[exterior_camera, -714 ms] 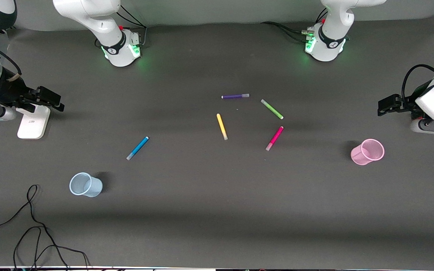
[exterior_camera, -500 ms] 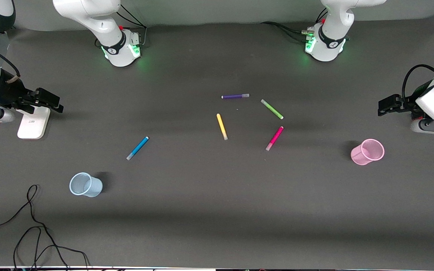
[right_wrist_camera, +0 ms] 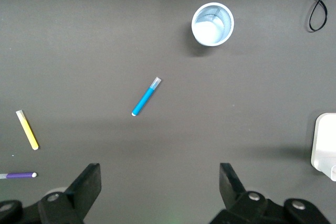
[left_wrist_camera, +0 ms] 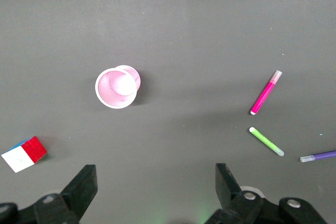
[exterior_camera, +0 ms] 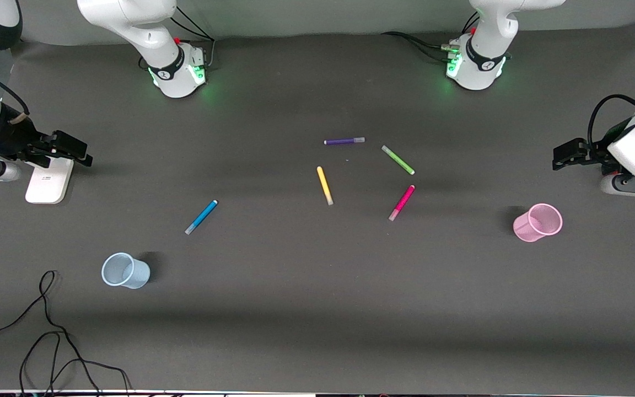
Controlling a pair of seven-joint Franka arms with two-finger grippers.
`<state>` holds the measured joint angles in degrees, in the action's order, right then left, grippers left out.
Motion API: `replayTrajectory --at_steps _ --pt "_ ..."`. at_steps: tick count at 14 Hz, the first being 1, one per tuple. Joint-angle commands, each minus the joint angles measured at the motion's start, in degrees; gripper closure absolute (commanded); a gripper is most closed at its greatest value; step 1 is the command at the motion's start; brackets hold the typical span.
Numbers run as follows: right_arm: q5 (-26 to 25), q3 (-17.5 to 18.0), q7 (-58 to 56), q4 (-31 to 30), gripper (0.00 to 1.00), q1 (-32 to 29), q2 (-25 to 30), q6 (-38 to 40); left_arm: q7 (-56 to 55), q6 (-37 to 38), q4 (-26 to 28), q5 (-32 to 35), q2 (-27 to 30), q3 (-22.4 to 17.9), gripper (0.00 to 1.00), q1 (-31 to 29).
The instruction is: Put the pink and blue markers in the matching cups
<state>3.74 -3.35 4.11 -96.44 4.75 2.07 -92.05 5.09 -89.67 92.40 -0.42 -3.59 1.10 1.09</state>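
Note:
The blue marker (exterior_camera: 202, 216) lies on the dark table toward the right arm's end; it also shows in the right wrist view (right_wrist_camera: 146, 96). The pale blue cup (exterior_camera: 124, 270) stands upright nearer the front camera than it, also seen from the right wrist (right_wrist_camera: 212, 23). The pink marker (exterior_camera: 402, 202) lies near the table's middle and shows in the left wrist view (left_wrist_camera: 266, 92). The pink cup (exterior_camera: 538, 222) stands toward the left arm's end, also seen from the left wrist (left_wrist_camera: 116, 86). My right gripper (exterior_camera: 72, 148) (right_wrist_camera: 159, 171) and left gripper (exterior_camera: 568, 154) (left_wrist_camera: 155, 174) hang high over the table's ends, both open and empty.
A yellow marker (exterior_camera: 324, 185), a green marker (exterior_camera: 398, 160) and a purple marker (exterior_camera: 344, 141) lie by the pink marker. A white block (exterior_camera: 47, 179) lies under my right hand. A black cable (exterior_camera: 47, 331) loops near the blue cup. A coloured cube (left_wrist_camera: 24, 153) lies near the pink cup.
My right hand has hardly moved. The left arm, the markers and the cups have not moved.

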Motion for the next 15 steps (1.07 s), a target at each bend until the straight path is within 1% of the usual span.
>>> replayTrajectory --at_steps 1,3,4,6,9,11,12,15 --pt "1.2 -0.3 3.2 2.3 0.00 0.7 -2.4 1.4 0.5 -0.5 0.2 0.6 0.8 0.6 0.00 1.9" --pt "3.5 -0.4 4.3 2.2 0.00 0.7 -3.6 1.5 0.4 -0.9 0.2 0.5 0.6 3.2 0.00 2.6" --pt "3.6 -0.4 6.1 2.1 0.00 0.8 -4.3 1.5 0.4 -1.9 0.4 0.6 0.4 5.0 0.00 2.7" --pt "3.6 -0.1 14.2 2.0 0.00 1.1 -7.8 1.4 0.7 -2.2 0.6 0.7 0.2 9.1 0.00 3.1" --pt "4.3 0.1 22.4 2.2 0.00 4.1 -12.8 0.4 2.4 -3.1 0.9 0.6 -1.7 13.1 0.01 4.4" --pt "4.4 0.1 29.3 1.7 0.00 6.2 -16.6 -2.9 2.4 -6.8 3.0 0.5 -1.7 14.6 0.00 6.7" --pt "4.3 0.1 32.0 1.6 0.00 7.5 -19.1 -5.0 2.3 -9.1 4.5 0.5 -1.7 14.6 0.01 8.2" --pt "4.6 0.2 35.0 1.3 0.00 7.8 -24.1 -9.0 3.3 -15.2 10.8 0.6 -1.5 14.8 0.01 9.0"
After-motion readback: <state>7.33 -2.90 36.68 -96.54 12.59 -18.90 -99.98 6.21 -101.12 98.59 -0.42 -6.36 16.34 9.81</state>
